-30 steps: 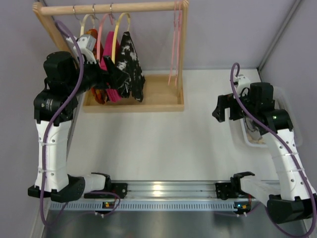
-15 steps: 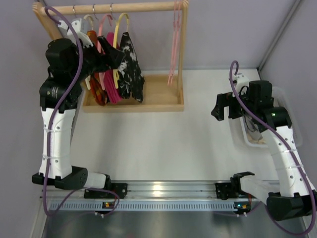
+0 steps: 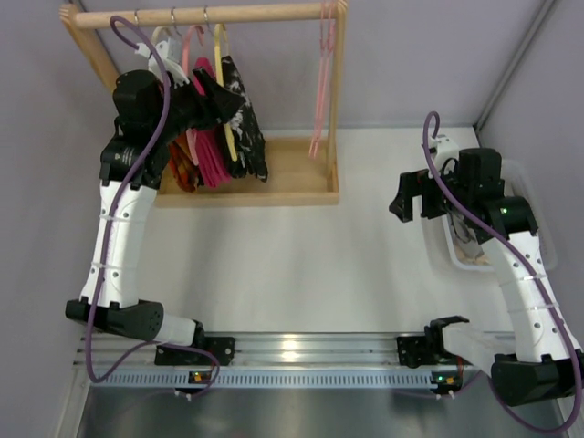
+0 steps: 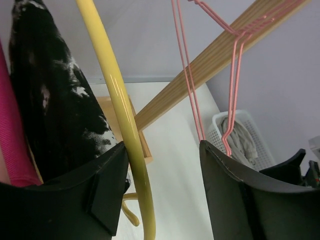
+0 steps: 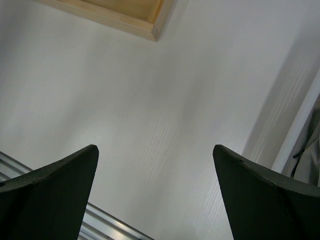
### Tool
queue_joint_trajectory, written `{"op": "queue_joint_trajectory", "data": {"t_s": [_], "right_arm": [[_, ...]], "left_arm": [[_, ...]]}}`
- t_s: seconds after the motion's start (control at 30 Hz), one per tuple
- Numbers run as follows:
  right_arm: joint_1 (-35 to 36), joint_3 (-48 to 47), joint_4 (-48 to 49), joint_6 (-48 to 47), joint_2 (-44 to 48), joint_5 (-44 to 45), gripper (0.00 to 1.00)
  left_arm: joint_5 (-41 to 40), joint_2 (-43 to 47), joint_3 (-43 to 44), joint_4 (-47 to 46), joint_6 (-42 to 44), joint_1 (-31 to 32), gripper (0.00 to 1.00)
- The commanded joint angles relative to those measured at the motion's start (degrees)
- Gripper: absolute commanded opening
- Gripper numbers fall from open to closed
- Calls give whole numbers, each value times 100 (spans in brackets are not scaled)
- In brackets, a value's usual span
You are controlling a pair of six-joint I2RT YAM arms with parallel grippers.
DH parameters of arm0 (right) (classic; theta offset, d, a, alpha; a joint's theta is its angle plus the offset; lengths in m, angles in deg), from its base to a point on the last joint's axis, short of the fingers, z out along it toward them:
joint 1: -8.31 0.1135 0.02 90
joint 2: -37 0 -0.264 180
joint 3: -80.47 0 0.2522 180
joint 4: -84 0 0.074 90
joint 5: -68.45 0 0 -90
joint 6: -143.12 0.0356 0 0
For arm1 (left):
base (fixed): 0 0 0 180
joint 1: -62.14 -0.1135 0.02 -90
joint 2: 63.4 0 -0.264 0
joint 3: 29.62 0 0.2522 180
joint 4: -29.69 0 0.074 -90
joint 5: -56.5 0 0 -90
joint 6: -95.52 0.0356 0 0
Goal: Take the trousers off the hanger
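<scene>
Table [image 3: 301, 265]: carrying both arms at the near edge, with the wooden rack at the far left corner.
Rack [image 3: 255, 14]: holding a row of hangers on its top rail and standing in a shallow wooden tray [image 3: 292, 187].
Left arm [image 3: 119, 228]: stretching up and away from its base, leaning toward the rail, with the wrist pushing in among the hanging clothes; by far the nearer arm to the work.
Right arm [image 3: 525, 283]: standing folded at the right side, well apart from the rack, beside a white basket [image 3: 474, 251].
Trousers [image 3: 246, 128]: hanging black and white-splotched from the yellow hanger, long axis running from the rail down toward the tray, just beside the magenta garment [image 3: 208, 151]; filling the left of the wrist view [image 4: 55, 115].
Hanger [image 3: 228, 123]: hooking onto the rail, its yellow rod [image 4: 120, 110] running nearly upright through the wrist view.
Pink hangers [image 4: 200, 75]: dangling bare farther along the rail.
Left gripper [image 4: 162, 150]: standing released, jaws spread to either side of the yellow rod, not clamping it; seen from above [image 3: 219, 100] sitting on the near side of the trousers.
Right gripper [image 5: 155, 150]: hanging released over bare table, grasping nothing.
Gap: lying unevenly, with the rod hugging the finger [image 4: 107, 190] on the trousers' side and the cloth just beyond that finger; probably calling for a pinch on the rod or the cloth before any pulling off.
</scene>
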Motion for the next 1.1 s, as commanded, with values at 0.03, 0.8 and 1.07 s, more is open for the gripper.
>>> {"op": "queue_joint_trajectory", "data": {"t_s": [0.03,0.8,1.07], "right_arm": [[-91,-191,281,212,42,49,99],[-82,-95,308,249,95,93,99],[-91,-148,360,284,7,49,99]], "left_arm": [[602,127,-51,-912,-628,-20,62],[532,-49,-965,-2433,-2369,-29,35],[515,-154,-1026,-2503,-2483,-29,40]]}}
